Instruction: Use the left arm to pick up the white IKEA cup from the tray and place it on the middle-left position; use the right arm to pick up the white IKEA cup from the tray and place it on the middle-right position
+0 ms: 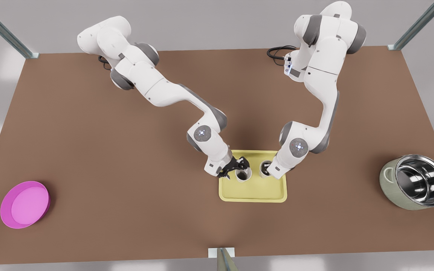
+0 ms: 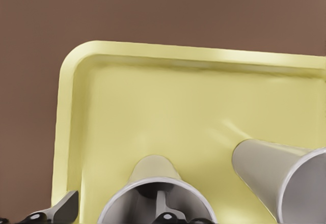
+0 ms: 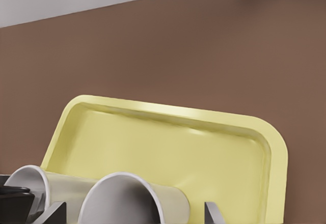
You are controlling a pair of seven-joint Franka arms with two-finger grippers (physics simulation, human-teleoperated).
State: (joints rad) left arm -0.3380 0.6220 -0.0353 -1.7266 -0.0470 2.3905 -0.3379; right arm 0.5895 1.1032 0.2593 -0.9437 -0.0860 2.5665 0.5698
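both cups stand upright on the yellow tray (image 1: pixel 252 194), mouths up, side by side in its far half, close together but apart. front view: the arm on the front view's left has its claw, the left gripper (image 1: pixel 238 168), at the left cup (image 1: pixel 243 174); the other arm's wrist covers the right gripper, down at the right cup (image 1: pixel 265 168).

left wrist view adds detail: one finger (image 2: pixel 162 203) sits inside the left cup (image 2: pixel 155 193) and the other finger (image 2: pixel 60 208) outside its wall, so the claw straddles the rim. can't tell if it is pinching yet. the right cup (image 2: pixel 285 178) stands just beside, tray rim (image 2: pixel 71 71) beyond.

right wrist view: two finger tips (image 3: pixel 51 213) flank the right cup (image 3: pixel 127 198), spread apart, no visible contact. the left cup (image 3: pixel 30 186) sits next to it with the left gripper (image 3: pixel 15 196) at its rim.

front view also shows a pink bowl (image 1: pixel 25 204) near the left edge and a steel pot (image 1: pixel 417 181) at the right, both well apart from the tray on the brown table (image 1: pixel 126 226).
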